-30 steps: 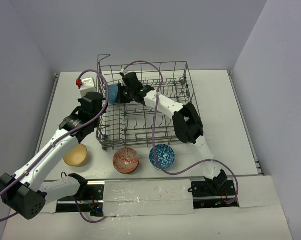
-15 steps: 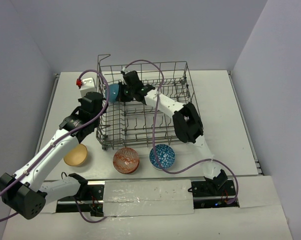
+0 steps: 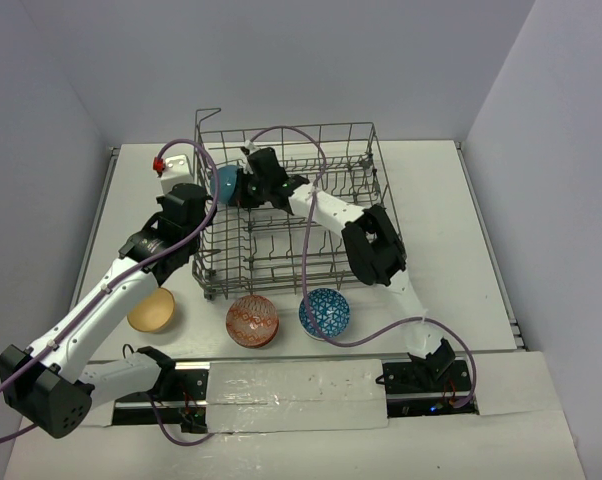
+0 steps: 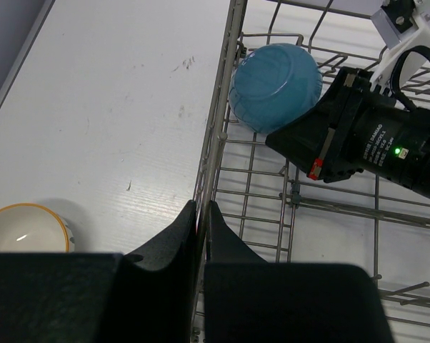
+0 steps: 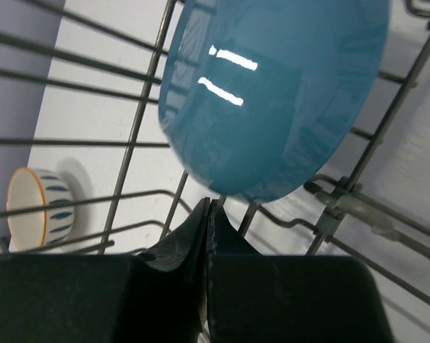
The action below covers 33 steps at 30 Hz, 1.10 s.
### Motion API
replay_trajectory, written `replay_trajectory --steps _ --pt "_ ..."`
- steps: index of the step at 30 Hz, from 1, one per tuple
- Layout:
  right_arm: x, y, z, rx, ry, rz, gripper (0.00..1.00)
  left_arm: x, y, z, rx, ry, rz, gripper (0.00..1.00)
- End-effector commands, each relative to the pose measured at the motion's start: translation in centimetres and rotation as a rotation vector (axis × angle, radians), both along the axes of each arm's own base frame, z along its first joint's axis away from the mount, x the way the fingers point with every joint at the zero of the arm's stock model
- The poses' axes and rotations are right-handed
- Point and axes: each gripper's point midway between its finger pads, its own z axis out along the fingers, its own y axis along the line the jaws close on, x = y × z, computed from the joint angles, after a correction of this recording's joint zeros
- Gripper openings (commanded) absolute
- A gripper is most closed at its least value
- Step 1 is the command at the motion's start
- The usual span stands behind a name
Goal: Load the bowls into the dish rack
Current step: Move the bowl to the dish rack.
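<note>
From the right wrist, the blue bowl (image 5: 272,93) runs off the top edge, and whether the pressed-together tips of the right gripper (image 5: 208,207) touch its rim is unclear. Blurred wires cross the orange-rimmed bowl (image 5: 42,206) behind. In the top view that gripper covers only the right part of the blue bowl. From the left wrist, the left gripper (image 4: 201,213) hides the orange-rimmed bowl's lower part, and the rack is cut off right and below.

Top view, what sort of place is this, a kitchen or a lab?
Probably a robot test bench, not a kitchen: left arm and right arm bolted to a white table, plain walls, and a rack with bowls staged beside it.
</note>
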Motion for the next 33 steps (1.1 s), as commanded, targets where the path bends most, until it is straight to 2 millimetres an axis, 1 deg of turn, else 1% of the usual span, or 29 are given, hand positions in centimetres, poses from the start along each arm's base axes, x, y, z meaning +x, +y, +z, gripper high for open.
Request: replay_trajectory --steps 1,2,3,6,8,9,10,11,12,14,15,16,18,19,21,22,23,24,27,28,30,32,33 --pt "-0.4 -0.6 3.7 0.045 -0.064 0.023 0.0 0.1 0.7 -0.5 0.018 0.024 0.037 0.0" --pt "-0.8 -0.8 3.3 0.038 -0.057 0.037 0.0 0.1 0.7 -0.5 0.018 0.024 0.037 0.01" --pt "-1.1 -0.9 3.4 0.036 -0.058 0.045 0.0 0.1 0.7 -0.4 0.017 0.022 0.039 0.01" --pt "-2.1 -1.6 3.9 0.035 -0.066 0.06 0.01 0.1 0.7 -0.5 0.018 0.023 0.042 0.02" --pt "-2.8 -2.1 4.8 0.042 -0.082 0.06 0.04 0.1 0.8 -0.3 0.015 0.018 0.047 0.04" --pt "-3.0 -2.3 6.5 0.06 -0.105 0.06 0.04 0.0 0.8 -0.3 0.015 0.018 0.049 0.04" --pt "-3.3 -2.6 6.4 0.061 -0.109 0.061 0.05 0.1 0.9 -0.3 0.015 0.017 0.053 0.06" --pt "-3.5 -2.6 7.0 0.069 -0.12 0.061 0.05 0.0 1.0 -0.2 0.018 0.016 0.06 0.06" --pt "-4.0 -2.6 8.4 0.087 -0.137 0.069 0.06 0.0 1.1 -0.2 0.019 0.016 0.063 0.07" --pt "-4.3 -2.9 9.0 0.097 -0.146 0.074 0.1 0.0 1.2 -0.1 0.02 0.013 0.066 0.1" --pt "-4.5 -2.9 10.0 0.107 -0.157 0.077 0.11 0.0 1.2 -0.1 0.02 0.014 0.067 0.12" --pt "-4.6 -2.9 10.3 0.112 -0.162 0.087 0.13 0.0 1.2 -0.1 0.021 0.014 0.07 0.15" --pt "-4.8 -3.0 11.1 0.119 -0.175 0.092 0.16 0.0 1.3 -0.1 0.023 0.012 0.072 0.2" --pt "-4.9 -3.1 11.3 0.118 -0.175 0.096 0.17 0.0 1.3 -0.1 0.023 0.012 0.074 0.26" --pt "-5.0 -3.0 11.6 0.118 -0.186 0.102 0.18 0.0 1.2 -0.1 0.022 0.013 0.069 0.32" --pt "-5.2 -3.1 12.0 0.126 -0.187 0.105 0.18 -0.1 1.2 -0.2 0.022 0.018 0.067 0.39" --pt "-5.3 -3.1 12.4 0.133 -0.195 0.108 0.18 -0.1 1.2 -0.1 0.02 0.017 0.068 0.41" --pt "-5.5 -3.2 12.7 0.142 -0.2 0.105 0.18 -0.1 1.2 -0.1 0.02 0.015 0.069 0.45" --pt "-5.8 -3.6 13.7 0.144 -0.216 0.113 0.18 -0.1 1.3 0.1 0.02 0.009 0.073 0.5" --pt "-6.0 -3.7 13.6 0.138 -0.213 0.115 0.18 -0.1 1.3 0.2 0.017 0.004 0.073 0.51" --pt "-6.5 -4.1 14.2 0.134 -0.224 0.121 0.19 -0.1 1.3 0.3 0.014 -0.001 0.075 0.52" --pt "-6.8 -4.5 14.6 0.133 -0.232 0.126 0.19 -0.1 1.6 0.7 0.013 -0.016 0.086 0.54" --pt "-7.3 -4.9 15.0 0.132 -0.242 0.129 0.2 -0.2 1.7 1.2 0.006 -0.035 0.088 0.55"
